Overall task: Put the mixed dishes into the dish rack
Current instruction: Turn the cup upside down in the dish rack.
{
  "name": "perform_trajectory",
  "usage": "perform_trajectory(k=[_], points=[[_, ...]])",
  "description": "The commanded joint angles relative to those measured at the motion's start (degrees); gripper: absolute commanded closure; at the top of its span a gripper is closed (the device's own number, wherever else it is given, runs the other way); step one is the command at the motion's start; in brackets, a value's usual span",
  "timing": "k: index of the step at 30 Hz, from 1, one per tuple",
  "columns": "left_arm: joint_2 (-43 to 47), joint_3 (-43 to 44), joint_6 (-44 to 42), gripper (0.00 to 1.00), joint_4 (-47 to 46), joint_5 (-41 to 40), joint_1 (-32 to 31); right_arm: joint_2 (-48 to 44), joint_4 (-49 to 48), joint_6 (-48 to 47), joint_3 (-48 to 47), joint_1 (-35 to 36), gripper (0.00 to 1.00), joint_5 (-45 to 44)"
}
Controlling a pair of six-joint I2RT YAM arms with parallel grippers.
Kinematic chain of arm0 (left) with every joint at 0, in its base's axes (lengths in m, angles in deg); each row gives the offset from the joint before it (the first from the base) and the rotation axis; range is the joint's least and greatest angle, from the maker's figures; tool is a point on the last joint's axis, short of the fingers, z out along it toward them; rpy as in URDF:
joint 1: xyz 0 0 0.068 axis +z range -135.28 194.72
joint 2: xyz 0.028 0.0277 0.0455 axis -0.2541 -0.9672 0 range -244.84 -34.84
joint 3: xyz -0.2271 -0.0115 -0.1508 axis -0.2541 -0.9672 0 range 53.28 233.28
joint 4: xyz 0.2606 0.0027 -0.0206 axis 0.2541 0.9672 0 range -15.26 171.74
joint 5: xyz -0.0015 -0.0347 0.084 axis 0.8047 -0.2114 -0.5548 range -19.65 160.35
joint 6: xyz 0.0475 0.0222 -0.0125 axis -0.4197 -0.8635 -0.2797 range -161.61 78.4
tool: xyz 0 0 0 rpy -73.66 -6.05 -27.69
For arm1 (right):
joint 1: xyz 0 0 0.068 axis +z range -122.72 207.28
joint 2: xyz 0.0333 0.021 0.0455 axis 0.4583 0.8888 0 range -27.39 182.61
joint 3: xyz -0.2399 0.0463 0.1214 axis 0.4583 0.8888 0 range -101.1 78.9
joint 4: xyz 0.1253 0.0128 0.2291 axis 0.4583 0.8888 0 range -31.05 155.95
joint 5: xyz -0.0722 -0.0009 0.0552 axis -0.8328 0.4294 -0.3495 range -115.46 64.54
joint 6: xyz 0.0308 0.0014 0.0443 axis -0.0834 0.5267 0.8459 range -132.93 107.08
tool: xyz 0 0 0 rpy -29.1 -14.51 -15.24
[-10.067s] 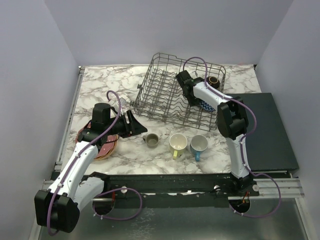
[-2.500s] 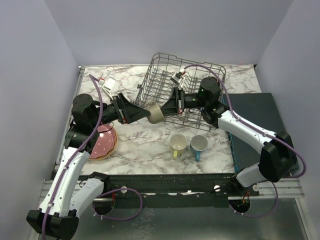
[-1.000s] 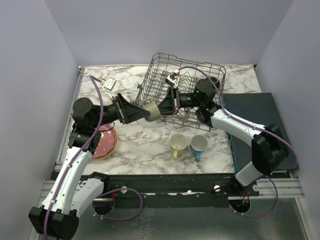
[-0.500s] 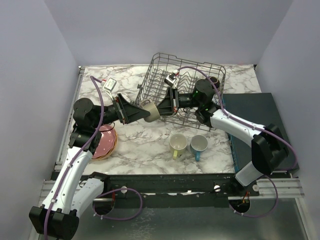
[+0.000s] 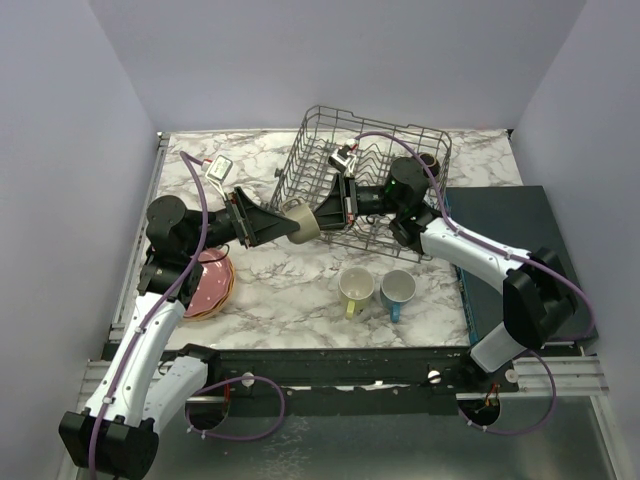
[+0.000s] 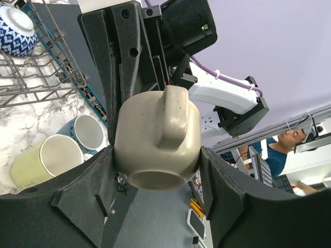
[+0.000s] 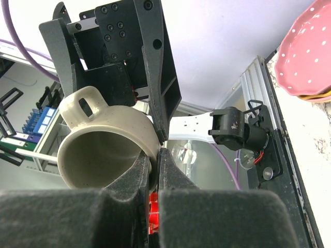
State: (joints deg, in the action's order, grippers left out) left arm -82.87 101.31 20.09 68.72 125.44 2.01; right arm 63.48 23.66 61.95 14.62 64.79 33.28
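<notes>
A grey-beige mug (image 5: 303,222) hangs on its side in mid-air just in front of the dish rack (image 5: 380,130), between both grippers. My left gripper (image 5: 292,224) has its fingers (image 6: 90,181) against both sides of the mug's body (image 6: 158,139), base toward the camera. My right gripper (image 5: 318,215) is shut on the mug's rim (image 7: 103,139), one finger inside and one outside. A pale yellow mug (image 5: 356,287) and a blue mug (image 5: 398,289) stand on the marble. The pink plate (image 5: 205,285) tops a stack at the left. A dark brown bowl (image 5: 427,160) sits in the rack.
A dark flat box (image 5: 530,270) lies at the right of the table. A blue-white patterned bowl (image 6: 15,31) rests in the rack's near right part. The right arm reaches over the rack, the left over the marble.
The mug has been lifted off the marble into mid-air between the two grippers. The left fingers have moved slightly apart. The right arm has moved up and over to the mug.
</notes>
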Motion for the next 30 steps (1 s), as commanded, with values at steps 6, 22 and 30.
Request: perform_trajectory(k=[6,22,30], points=[[-0.18,0.79,0.36,0.68,-3.13,3.00,-0.30,-0.20,1.81,-1.69,-0.77,0.62,0.82,-2.21],[-0.22,2.01,-2.27,0.77,0.34,2.26,-0.26,-5.42,8.85,-6.97,1.44,-1.77,0.70,-3.82],[-0.89,3.51,-5.05,0.79,4.31,1.38,-0.23,-8.89,13.44,-10.01,2.25,-4.27,0.70,-4.21]])
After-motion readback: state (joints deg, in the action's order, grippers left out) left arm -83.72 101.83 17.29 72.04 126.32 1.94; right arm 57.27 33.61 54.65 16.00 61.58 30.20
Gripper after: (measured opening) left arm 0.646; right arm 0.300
